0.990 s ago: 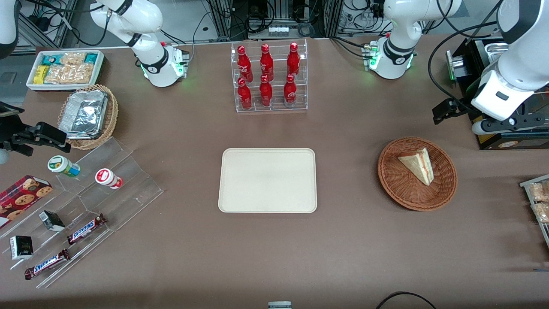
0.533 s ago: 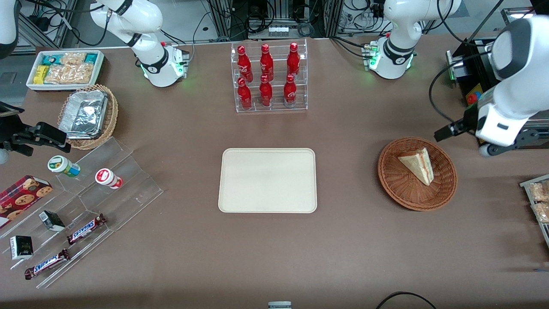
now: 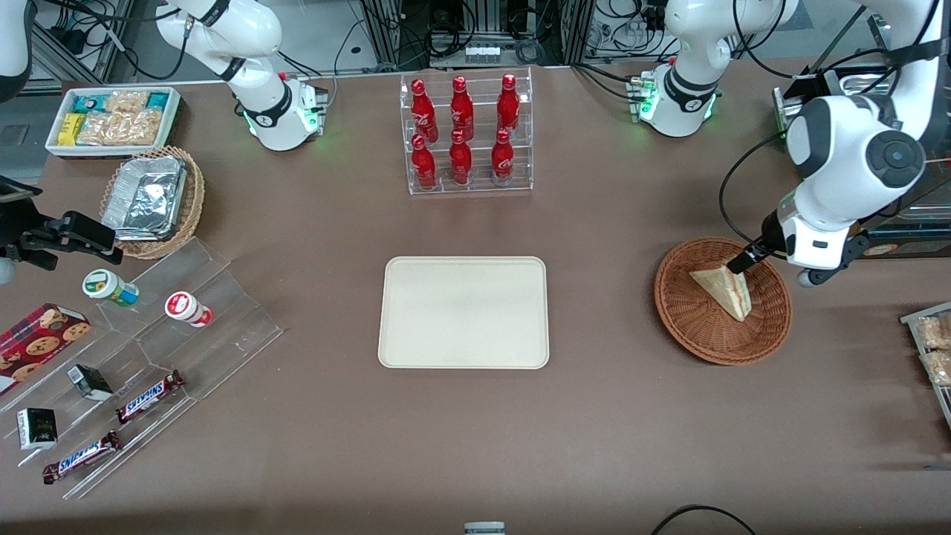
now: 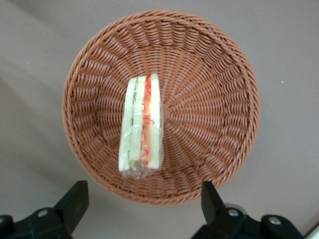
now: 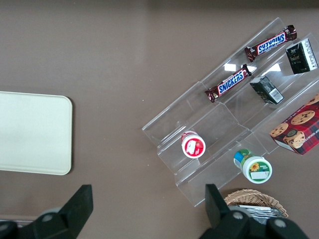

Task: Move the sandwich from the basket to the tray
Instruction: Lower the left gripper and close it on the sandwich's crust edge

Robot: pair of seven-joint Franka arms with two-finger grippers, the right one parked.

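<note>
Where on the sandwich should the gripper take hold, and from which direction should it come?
Probably from straight above. The sandwich lies in the basket with its layered filling edge up. The open gripper hovers over the basket, so its fingers could close on the two flat bread faces near the wedge's middle.

Woven wicker basket; glossy clear-wrapped sandwich; matt tray

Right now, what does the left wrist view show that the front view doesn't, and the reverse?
Only the left wrist view shows the sandwich's green and red filling edge-on. Of the two, only the front view shows the tray, bare, toward the parked arm's end from the basket, plus the bottle rack. Both show the sandwich lying in the basket, ungrasped.
</note>
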